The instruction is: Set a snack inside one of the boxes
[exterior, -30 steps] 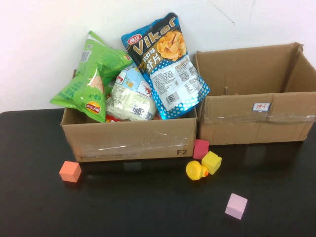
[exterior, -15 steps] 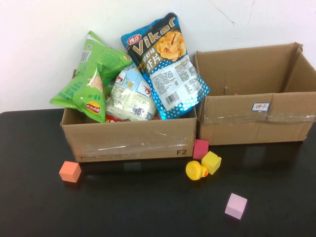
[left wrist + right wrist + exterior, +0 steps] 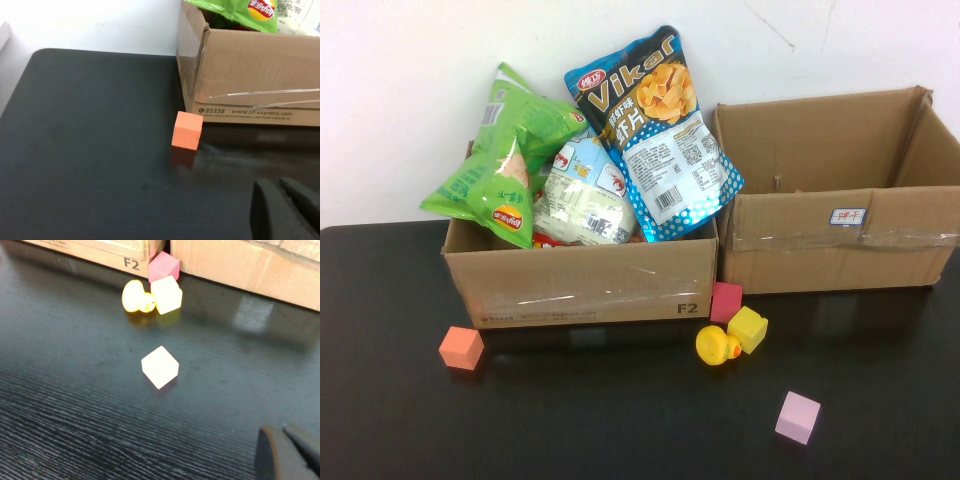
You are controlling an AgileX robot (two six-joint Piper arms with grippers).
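Left fingers (image 3: 287, 210), right fingers (image 3: 287, 450) well apart from snacks (image 3: 655, 130).

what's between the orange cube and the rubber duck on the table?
Bare black tabletop between orange cube and rubber duck, per the high view. Left claw and right claw show only in their wrist views, high over the table.

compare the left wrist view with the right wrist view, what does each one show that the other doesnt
Only the left wrist view shows the orange foam cube on the black table, the green chip bag in the box, and the left gripper low at the frame edge.

Only the right wrist view shows the yellow rubber duck, pale yellow cube, magenta cube, pale pink cube, the second cardboard box, and the right gripper.

Both show the snack-filled cardboard box and the table.
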